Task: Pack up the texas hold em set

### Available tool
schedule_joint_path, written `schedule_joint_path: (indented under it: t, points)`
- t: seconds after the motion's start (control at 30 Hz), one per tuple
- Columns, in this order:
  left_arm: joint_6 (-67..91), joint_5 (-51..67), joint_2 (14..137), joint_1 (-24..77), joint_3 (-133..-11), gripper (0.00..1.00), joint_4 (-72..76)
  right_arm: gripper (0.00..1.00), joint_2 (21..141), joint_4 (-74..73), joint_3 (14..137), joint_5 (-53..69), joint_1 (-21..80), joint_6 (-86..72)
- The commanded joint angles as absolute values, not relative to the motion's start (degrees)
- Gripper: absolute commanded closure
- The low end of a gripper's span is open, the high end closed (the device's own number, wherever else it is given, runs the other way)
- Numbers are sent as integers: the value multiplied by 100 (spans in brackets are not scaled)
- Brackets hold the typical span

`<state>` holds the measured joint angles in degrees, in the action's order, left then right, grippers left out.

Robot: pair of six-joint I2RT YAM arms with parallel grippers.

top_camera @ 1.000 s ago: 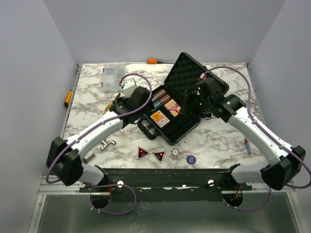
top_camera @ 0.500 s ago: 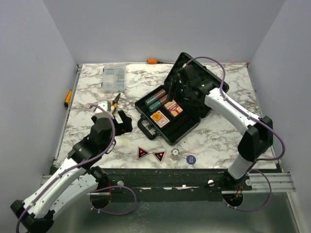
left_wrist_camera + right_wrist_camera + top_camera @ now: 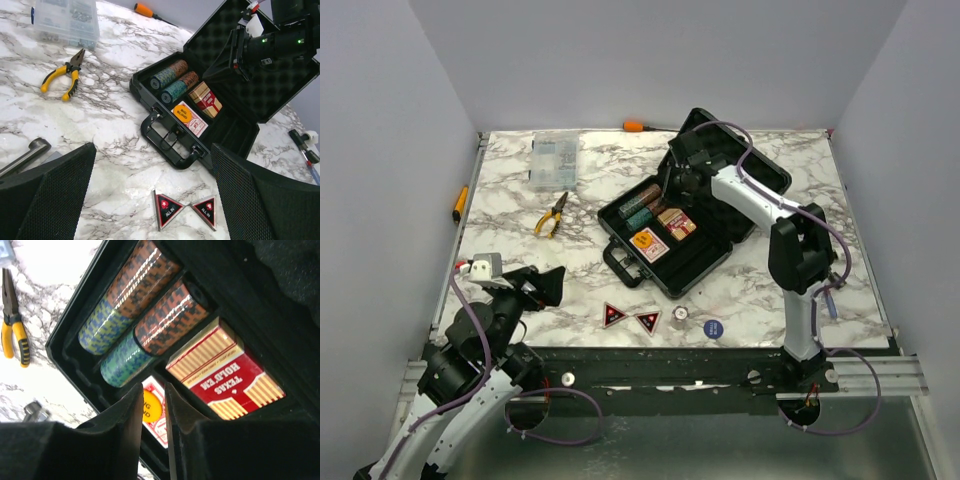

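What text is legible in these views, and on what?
"TEXAS HOLD'EM": red card deck in the briefcase, upside down in the right wrist view.
"BIG BLIND": orange disc on the red card in the briefcase.
"ALL IN": left triangle, outside the briefcase.
"ALL IN": right triangle, beside it.
Blue round button: print too small to read.
Chip stacks: no legible text.
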<state>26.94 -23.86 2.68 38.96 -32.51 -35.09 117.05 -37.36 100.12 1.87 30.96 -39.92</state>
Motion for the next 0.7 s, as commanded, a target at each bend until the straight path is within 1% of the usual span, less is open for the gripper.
schedule_joint_path:
  t: [0.0, 0.17, 0.4, 0.67]
  points:
    - [2687, -2432, 170, 3874, -3215, 5, -3787, 75, 12049, -3552, 10328, 595, 2929, -4176]
    - [2698, -2504, 206, 3869, -3201, 5, -3779, 83, 12246, -3477, 10293, 720, 2856, -4247]
    - [2681, -2461, 244, 3874, -3189, 5, -3740, 88, 12623, -3268, 10384, 949, 2822, -4246]
    - [2732, -2520, 290, 3871, -3178, 6, -3734, 89, 12637, -3401, 10095, 770, 2773, -4295]
